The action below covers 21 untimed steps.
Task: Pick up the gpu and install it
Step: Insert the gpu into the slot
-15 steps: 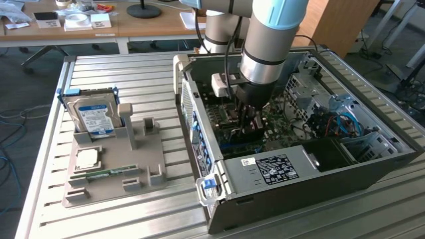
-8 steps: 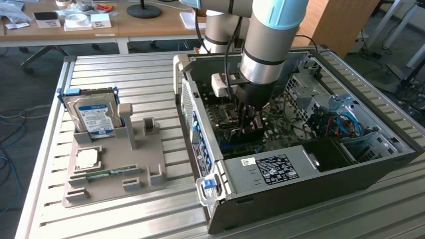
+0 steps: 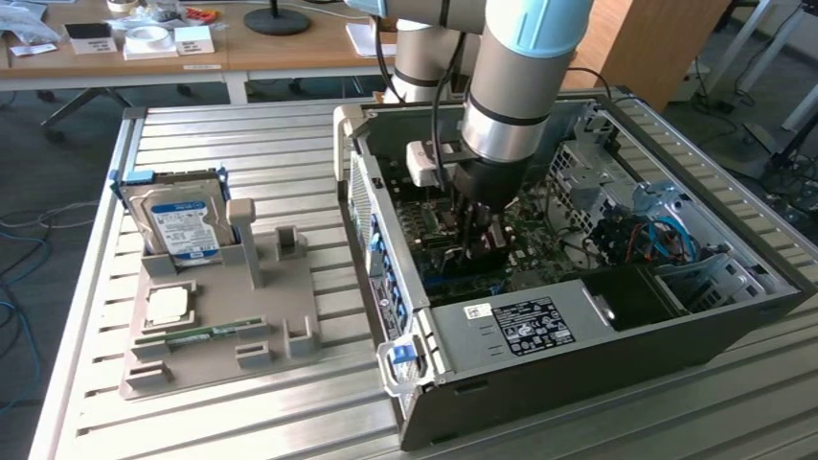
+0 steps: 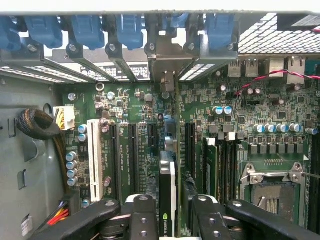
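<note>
The worktop (image 3: 230,422) is a slatted metal table. On its half toward the exterior view's right lies an open PC case (image 3: 715,331), its motherboard (image 4: 135,107) exposed. The arm (image 3: 518,86) reaches down into the case near the case wall that faces the middle of the worktop.

On the worktop's other half, toward the exterior view's left, stands a grey parts holder (image 3: 275,297). A hard drive (image 3: 179,225) stands upright in the holder's far corner, and a RAM stick (image 3: 205,335) lies flat near its front edge.

Inside the case, the gripper (image 4: 170,212) hangs over the expansion slots (image 4: 132,150), and its two fingers (image 4: 142,217) are closed on the gpu (image 4: 167,200), one on each face. The gpu stands on edge between them, seen edge-on in the wrist view, running toward the row of blue slot clips (image 4: 85,30) at the case's rear wall, its bracket (image 4: 167,62) standing among them. It lines up with one slot between the black slots and the memory sockets (image 4: 220,160). Whether it is fully seated I cannot tell.
</note>
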Available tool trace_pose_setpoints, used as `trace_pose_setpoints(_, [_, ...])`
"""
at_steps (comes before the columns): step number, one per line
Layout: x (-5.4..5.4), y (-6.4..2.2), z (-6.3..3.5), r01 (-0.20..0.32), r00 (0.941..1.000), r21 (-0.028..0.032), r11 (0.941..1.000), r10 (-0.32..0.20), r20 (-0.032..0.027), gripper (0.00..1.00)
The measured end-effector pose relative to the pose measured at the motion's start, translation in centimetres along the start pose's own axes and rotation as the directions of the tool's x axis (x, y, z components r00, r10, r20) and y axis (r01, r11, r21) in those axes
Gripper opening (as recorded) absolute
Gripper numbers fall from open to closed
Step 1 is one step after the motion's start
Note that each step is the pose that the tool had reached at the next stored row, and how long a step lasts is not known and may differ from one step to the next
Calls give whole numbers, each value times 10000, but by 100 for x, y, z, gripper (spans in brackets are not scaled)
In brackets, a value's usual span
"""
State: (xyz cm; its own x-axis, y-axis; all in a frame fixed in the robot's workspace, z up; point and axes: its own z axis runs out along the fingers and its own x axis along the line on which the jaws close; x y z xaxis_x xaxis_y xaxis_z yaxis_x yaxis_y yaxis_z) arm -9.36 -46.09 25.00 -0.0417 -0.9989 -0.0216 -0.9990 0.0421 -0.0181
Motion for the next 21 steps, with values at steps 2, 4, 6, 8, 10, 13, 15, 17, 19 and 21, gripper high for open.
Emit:
trace_pose_setpoints(2, [0, -1, 0, 3, 10000, 0, 10000, -3, 1, 34])
trace_pose_setpoints(4, [0, -2, 0, 3, 10000, 1, 10000, -3, 1, 34])
trace_pose_setpoints(6, [0, -2, -19, 3, 10000, 0, 10000, -3, -1, 34])
trace_pose_setpoints(8, [-1, -3, -62, 4, 10000, 0, 10000, -4, 0, 34])
trace_pose_setpoints(10, [-3, -4, -118, 4, 10000, 0, 10000, -4, -1, 34])
trace_pose_setpoints(13, [-6, -6, -227, 3, 10000, 1, 10000, -3, -1, 34])
trace_pose_setpoints(15, [-7, -7, -305, 3, 10000, 0, 10000, -3, -2, 34])
trace_pose_setpoints(17, [-9, -9, -377, 3, 10000, 1, 10000, -3, -1, 34])
trace_pose_setpoints(19, [-11, -10, -452, 3, 10000, 1, 10000, -3, -1, 34])
trace_pose_setpoints(21, [-12, -11, -524, 3, 10000, 1, 10000, -3, -2, 34])
